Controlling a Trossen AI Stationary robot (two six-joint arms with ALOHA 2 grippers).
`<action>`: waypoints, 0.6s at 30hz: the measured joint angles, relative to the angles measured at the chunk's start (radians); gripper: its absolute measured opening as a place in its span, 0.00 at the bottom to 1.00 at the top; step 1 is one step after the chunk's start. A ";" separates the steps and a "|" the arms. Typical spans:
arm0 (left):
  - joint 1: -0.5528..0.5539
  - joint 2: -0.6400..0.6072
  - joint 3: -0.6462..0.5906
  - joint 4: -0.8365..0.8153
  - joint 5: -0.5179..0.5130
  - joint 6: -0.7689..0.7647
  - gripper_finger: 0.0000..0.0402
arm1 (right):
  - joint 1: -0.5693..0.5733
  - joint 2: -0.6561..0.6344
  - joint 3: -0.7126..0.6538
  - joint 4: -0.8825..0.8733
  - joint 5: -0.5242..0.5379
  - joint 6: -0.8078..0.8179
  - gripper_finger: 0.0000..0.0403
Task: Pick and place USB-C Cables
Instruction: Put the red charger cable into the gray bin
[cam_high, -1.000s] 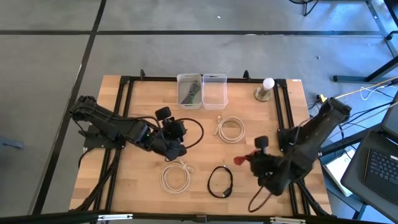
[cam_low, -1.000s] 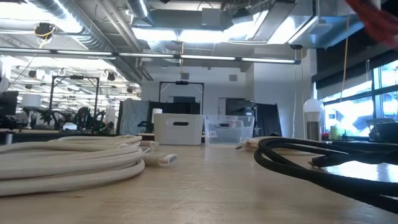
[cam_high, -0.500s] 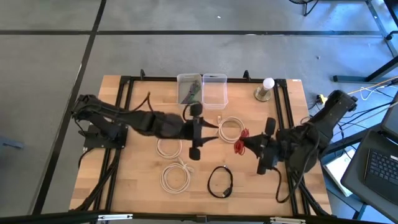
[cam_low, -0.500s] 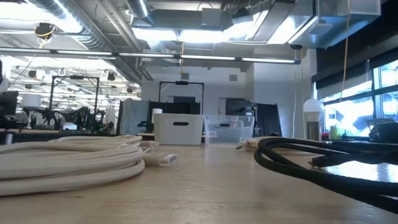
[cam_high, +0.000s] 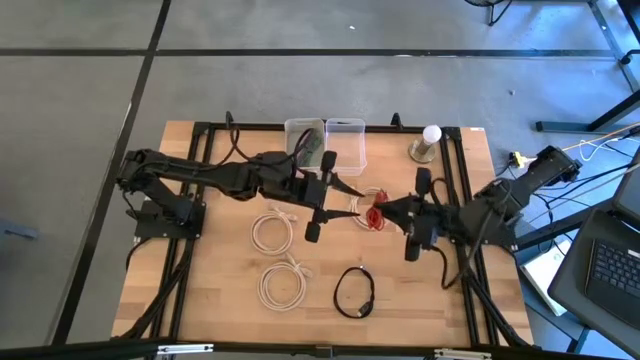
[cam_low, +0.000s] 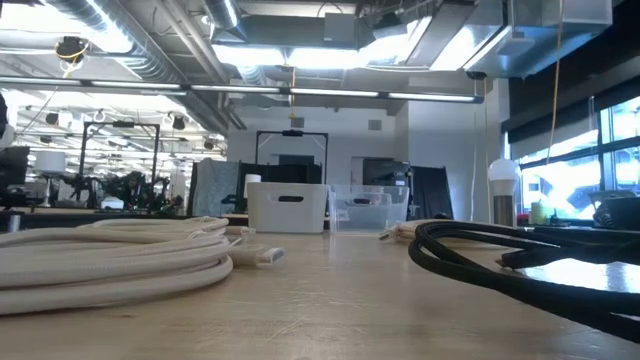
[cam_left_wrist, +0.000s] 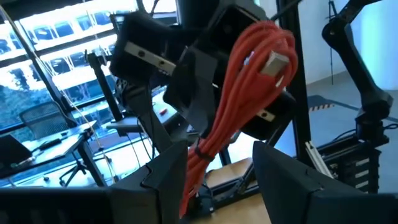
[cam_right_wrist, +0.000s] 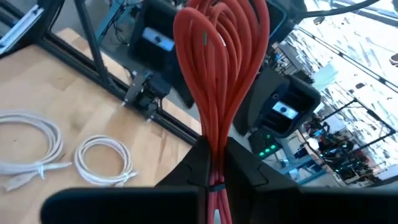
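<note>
A red folded cable bundle (cam_high: 375, 212) is in my right gripper (cam_high: 388, 213) above the table's middle, over a cream-white coil (cam_high: 372, 203). My left gripper (cam_high: 352, 200) faces it from the left, open. In the left wrist view its fingers stand on either side of the red bundle (cam_left_wrist: 249, 74). Two more cream coils (cam_high: 272, 232) (cam_high: 283, 285) and a black coil (cam_high: 355, 292) lie flat on the wood. Green and purple cables sit in the left bin (cam_high: 305, 146). My right gripper (cam_right_wrist: 214, 168) pinches the red bundle between its two fingers near one end (cam_right_wrist: 214, 152), coming level from the table's right. The looped rest (cam_right_wrist: 221, 43) sticks out past the fingertips, lifted clear of the table. My left gripper: I cannot tell whether a finger (cam_left_wrist: 168, 177) touches the bundle.
Two clear bins (cam_high: 345, 146) stand side by side at the far edge. A white ball-topped round object (cam_high: 428, 143) stands far right. Black frame rails (cam_high: 200, 180) run along both table sides. In the low view a cream coil (cam_low: 110, 255) and the black coil (cam_low: 520, 255) lie close.
My right gripper has carried the red bundle from the near right part of the table toward the far side and the centre. My left arm has swung from the cream coil left of centre toward the right, up to the red bundle; that coil now lies uncovered.
</note>
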 joint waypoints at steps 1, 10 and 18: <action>0.000 0.000 0.000 0.000 0.000 0.000 0.45 | -0.015 0.000 0.000 0.012 -0.020 -0.004 0.06; 0.000 -0.002 0.000 0.000 -0.003 0.038 0.45 | -0.135 0.022 0.000 0.108 -0.194 -0.025 0.06; 0.006 -0.001 0.000 0.006 -0.006 0.050 0.45 | -0.180 0.064 0.000 0.124 -0.282 0.025 0.06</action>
